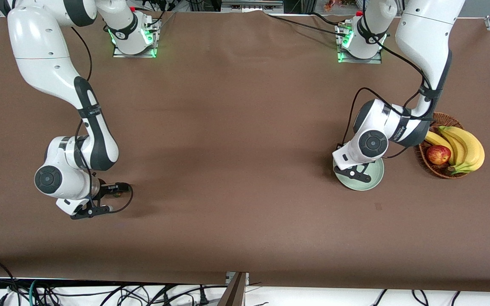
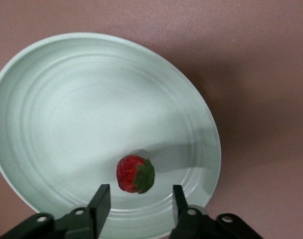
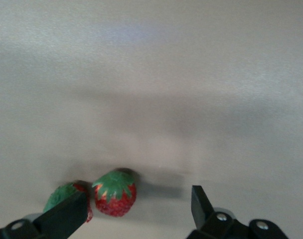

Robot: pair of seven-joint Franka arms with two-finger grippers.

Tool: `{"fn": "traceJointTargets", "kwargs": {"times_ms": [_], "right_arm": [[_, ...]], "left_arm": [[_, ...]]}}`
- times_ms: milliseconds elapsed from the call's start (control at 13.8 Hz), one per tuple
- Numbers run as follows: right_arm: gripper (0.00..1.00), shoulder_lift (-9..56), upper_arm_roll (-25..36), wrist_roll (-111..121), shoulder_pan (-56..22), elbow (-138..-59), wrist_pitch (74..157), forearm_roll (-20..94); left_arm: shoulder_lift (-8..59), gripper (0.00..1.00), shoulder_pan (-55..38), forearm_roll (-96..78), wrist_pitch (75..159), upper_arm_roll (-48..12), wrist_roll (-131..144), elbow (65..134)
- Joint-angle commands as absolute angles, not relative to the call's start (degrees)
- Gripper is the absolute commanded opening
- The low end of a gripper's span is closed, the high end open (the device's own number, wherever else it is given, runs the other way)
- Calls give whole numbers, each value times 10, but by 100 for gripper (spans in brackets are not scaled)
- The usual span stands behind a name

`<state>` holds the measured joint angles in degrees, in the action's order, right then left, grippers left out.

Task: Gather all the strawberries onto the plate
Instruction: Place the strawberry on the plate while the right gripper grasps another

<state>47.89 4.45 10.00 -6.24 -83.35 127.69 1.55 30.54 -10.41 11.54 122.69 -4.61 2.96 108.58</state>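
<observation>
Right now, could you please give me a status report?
Left pincer open over plate, one strawberry in it. Right pincer open over two strawberries on table.

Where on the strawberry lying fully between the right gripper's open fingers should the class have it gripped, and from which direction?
Grip the strawberry across its red body, below the green cap, coming straight down with the right gripper. It lies on its side on the table, and a second strawberry sits close beside it, so one finger must enter that gap.
</observation>
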Motion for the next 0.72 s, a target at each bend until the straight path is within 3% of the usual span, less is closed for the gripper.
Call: {"fn": "traceJointTargets", "kwargs": {"times_ms": [0, 435, 579, 652], "right_arm": [[96, 479, 40, 101, -66, -842, 1287, 19], [94, 479, 40, 105, -66, -843, 1287, 21], [74, 479, 40, 107, -62, -843, 1287, 21], [72, 479, 40, 107, -62, -843, 1287, 21]], "left_arm": [[304, 100, -101, 131, 1235, -47, 23, 1090], [304, 100, -101, 128, 1233, -47, 23, 1088], [304, 100, -101, 128, 1232, -47, 23, 1087], [304, 100, -101, 128, 1232, -47, 23, 1087]]}}
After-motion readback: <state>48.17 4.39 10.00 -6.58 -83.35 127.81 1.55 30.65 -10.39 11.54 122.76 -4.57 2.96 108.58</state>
